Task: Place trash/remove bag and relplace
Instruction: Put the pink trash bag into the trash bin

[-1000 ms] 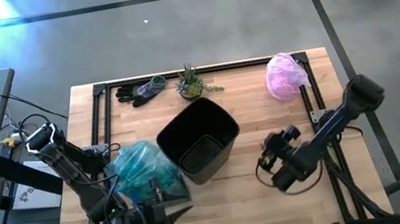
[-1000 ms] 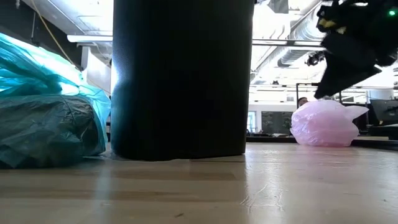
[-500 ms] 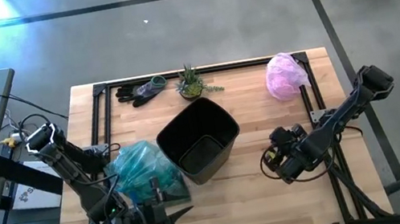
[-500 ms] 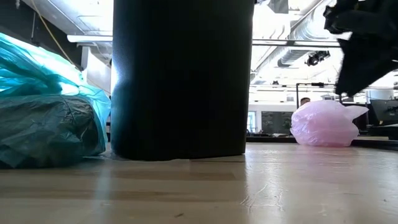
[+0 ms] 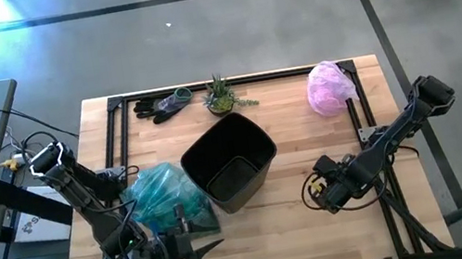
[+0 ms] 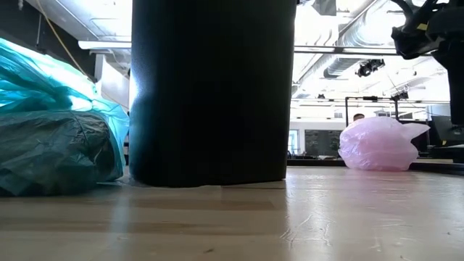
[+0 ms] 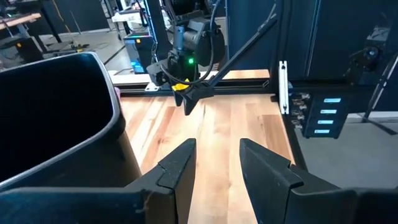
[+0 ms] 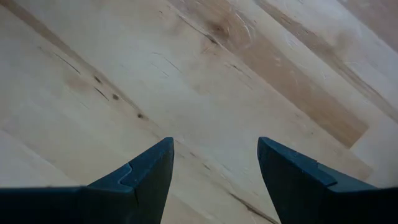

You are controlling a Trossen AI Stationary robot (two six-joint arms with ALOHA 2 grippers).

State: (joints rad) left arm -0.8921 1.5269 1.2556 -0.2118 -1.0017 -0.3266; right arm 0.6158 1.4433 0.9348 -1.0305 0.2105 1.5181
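The bag [image 5: 165,197] is lying in a crumpled teal heap on the worktop [image 5: 275,225], pressed against the left side of the black bin [image 5: 230,162]; in the low view it is bulging as a wrinkled, translucent mound [image 6: 54,141] touching the bin's wall [image 6: 212,90]. It is probably handling as light, limp and slippery film that is giving way under any push, so a pinch on a gathered fold or on the drawstring edge is looking safer than a squeeze on the rounded belly, which might tear or slide out. No loose trash is showing on the wood, and the bin is standing unlined. The left pincer [image 7: 216,163] is hovering well above the worktop, just beside the bag, its fingers partly apart and holding nothing. The right pincer [image 8: 214,163] is hovering over bare boards to the right of the bin, its fingers about half open and empty. Farther back, a pale pink bag [image 5: 329,88], a small plant [image 5: 222,94] and dark gloves [image 5: 161,104] are sitting along the far edge.
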